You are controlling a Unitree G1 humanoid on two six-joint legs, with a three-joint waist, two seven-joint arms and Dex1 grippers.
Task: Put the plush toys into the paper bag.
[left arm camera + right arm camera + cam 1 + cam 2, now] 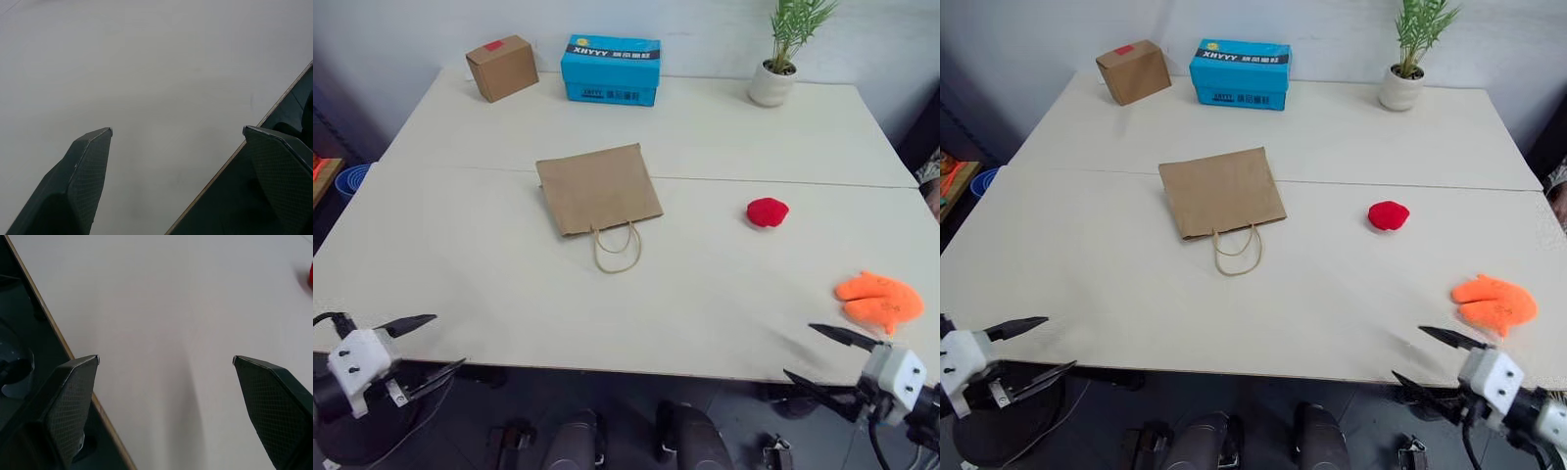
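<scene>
Since both grippers hang at the near edge of the table point(724, 323) with nothing in them, the whole job is basically untouched. The left gripper point(429, 345) has its two fingers spread wide, empty, and the right gripper point(822, 354) is the same, wide open and holding nothing.

The orange plush toy point(879, 299) lies flat near the right front corner, just ahead of the right gripper and slightly to its outside, so that arm is clearly the closer one. Its long axis runs roughly across the table, lobes pointing toward the middle. The red plush toy point(767, 211) sits further in, still on the right half, between the orange one and the paper bag point(598, 188).

The bag lies flat on its side near the middle, handles and mouth facing the robot. My guess is the right arm goes for the orange toy first, and the left one probably has to hold the bag mouth up, since it looks pretty collapsed.
</scene>
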